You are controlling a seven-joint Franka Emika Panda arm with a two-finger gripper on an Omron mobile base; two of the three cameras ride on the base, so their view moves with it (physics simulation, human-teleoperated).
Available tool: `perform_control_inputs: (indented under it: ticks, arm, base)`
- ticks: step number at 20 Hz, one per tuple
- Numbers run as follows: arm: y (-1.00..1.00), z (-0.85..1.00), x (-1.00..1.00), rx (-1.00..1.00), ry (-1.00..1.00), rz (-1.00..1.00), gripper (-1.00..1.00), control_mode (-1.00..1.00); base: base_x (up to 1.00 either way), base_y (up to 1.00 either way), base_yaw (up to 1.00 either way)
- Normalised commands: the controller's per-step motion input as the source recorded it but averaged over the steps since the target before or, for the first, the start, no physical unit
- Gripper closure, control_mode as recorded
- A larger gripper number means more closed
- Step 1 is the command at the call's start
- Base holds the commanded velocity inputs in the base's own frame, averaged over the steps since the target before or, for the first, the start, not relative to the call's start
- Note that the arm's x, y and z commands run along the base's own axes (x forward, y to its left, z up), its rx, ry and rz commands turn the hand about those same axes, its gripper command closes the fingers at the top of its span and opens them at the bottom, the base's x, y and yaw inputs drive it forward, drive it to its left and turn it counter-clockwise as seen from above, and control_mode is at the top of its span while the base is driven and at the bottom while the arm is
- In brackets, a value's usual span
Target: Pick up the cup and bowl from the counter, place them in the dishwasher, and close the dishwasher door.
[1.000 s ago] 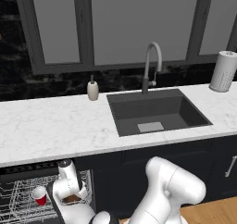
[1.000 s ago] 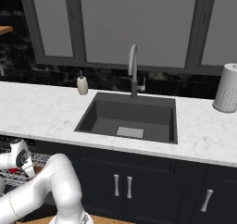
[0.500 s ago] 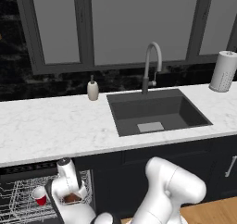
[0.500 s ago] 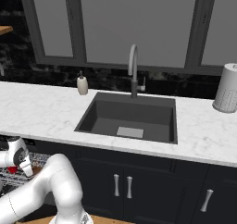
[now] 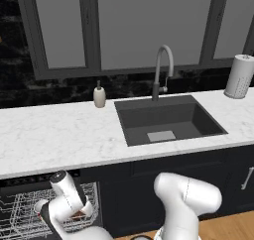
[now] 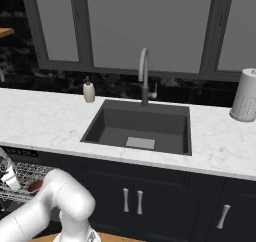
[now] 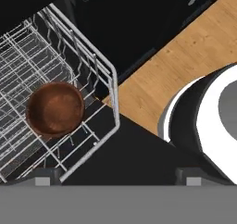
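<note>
The reddish-brown bowl sits upright in the dishwasher's white wire rack, near its corner. My gripper hangs above the rack, open, its two fingertips wide apart with nothing between them. The bowl lies up and left of it in the hand view. From the left base view, the hand hovers over the rack, with the red cup partly hidden behind the arm. The bowl also shows beside the hand. The dishwasher door lies open under the rack.
The white marble counter holds a dark sink with a tap, a beige soap bottle and a paper towel roll. Dark cabinet doors stand right of the dishwasher. Wooden floor lies beside the door.
The jaws have spread wide apart and the bowl now rests free in the rack. The arm has shifted left.
</note>
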Motion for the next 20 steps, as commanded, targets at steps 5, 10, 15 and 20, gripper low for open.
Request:
perform_control_inputs:
  ticks: [5, 10, 15, 20]
  arm:
    - [-0.05, 0.43, -0.44, 0.04, -0.2, 0.0, -1.0, -1.0]
    - [-0.12, 0.65, -0.44, 0.11, -0.26, 0.0, -1.0, -1.0]
    - [0.0, 0.58, -0.47, 0.08, -0.25, 0.05, -1.0, -1.0]
    - [0.07, 0.44, -0.61, 0.02, -0.25, 0.06, -1.0, -1.0]
  base:
    - [0.0, 0.0, 0.0]
    - [0.0, 0.0, 0.0]
    - [0.0, 0.0, 0.0]
    - [0.0, 0.0, 0.0]
